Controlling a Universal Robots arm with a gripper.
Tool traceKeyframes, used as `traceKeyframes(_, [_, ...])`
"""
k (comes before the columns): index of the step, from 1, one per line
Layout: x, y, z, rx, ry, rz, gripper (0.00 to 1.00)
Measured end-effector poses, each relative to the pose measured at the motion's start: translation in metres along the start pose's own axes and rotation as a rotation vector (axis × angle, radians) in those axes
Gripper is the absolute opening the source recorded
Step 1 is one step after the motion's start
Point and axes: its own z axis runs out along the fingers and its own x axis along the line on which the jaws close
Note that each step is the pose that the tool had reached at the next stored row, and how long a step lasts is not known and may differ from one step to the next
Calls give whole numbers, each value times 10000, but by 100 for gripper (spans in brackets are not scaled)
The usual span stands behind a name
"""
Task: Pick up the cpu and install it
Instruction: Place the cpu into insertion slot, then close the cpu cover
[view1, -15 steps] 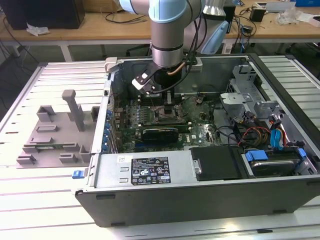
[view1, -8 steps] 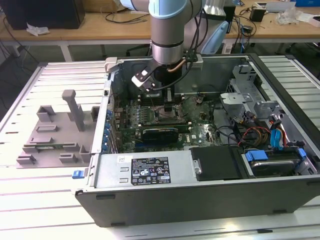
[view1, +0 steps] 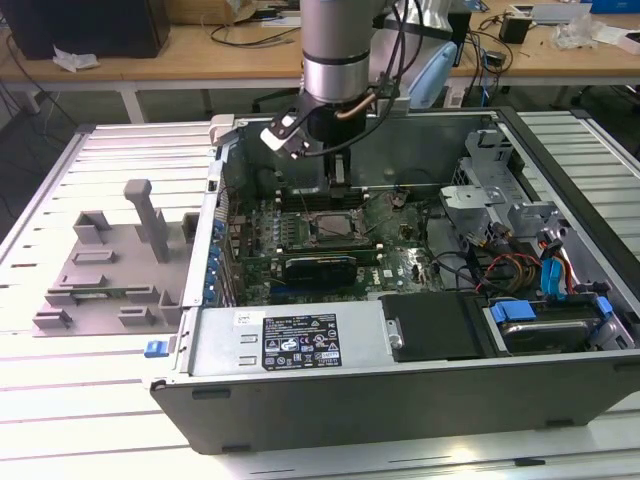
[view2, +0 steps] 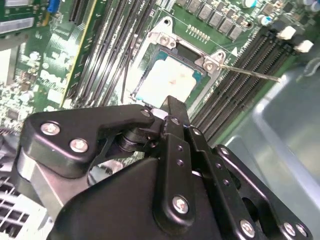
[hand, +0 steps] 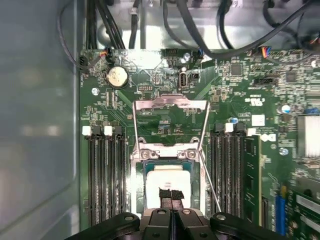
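Black two-finger gripper (hand: 171, 197) over socketed cpu.
Fingers closed together, holding nothing. The flat square silver-topped cpu (hand: 165, 177) sits in the black-framed socket (hand: 142, 186), directly under the fingertips; can't tell if they touch.

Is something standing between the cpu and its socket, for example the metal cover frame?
Nothing visible does. The cover frame is swung open, and the cpu already lies inside the socket, under the tool.

The cpu (hand: 167, 181) showed a pale silver top against the green motherboard (hand: 240, 90), the end effector (hand: 170, 196) was black with silver screws, and the bench (view1: 110, 150) was white with parallel ridged stripes.
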Motion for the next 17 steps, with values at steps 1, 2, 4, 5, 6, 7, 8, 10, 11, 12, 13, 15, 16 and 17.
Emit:
traceKeyframes(1, [-1,1,-40,0,-3,0,11])
traceKeyframes(2, [-1,4,-99,1,-8,-1,11])
traceKeyframes(4, [-1,5,-143,-1,-8,-1,11])
traceKeyframes(5, [-1,5,-143,-2,-8,-1,11])
traceKeyframes(6, [-2,5,-144,0,-10,0,11])
traceKeyframes(7, [-2,5,-144,0,-11,-1,11])
traceKeyframes(8, [-2,5,-145,0,-11,0,11])
traceKeyframes(10, [-2,5,-145,0,-10,0,11])
traceKeyframes(11, [-2,5,-145,0,-10,0,11])
traceKeyframes(12, [-2,5,-145,0,-10,0,11])
traceKeyframes(13, [-2,5,-145,0,-11,0,11])
traceKeyframes(15, [-2,5,-146,0,-10,-1,11])
traceKeyframes(16, [-2,5,-146,-1,-10,0,11])
traceKeyframes(17, [-2,5,-146,0,-10,0,11])
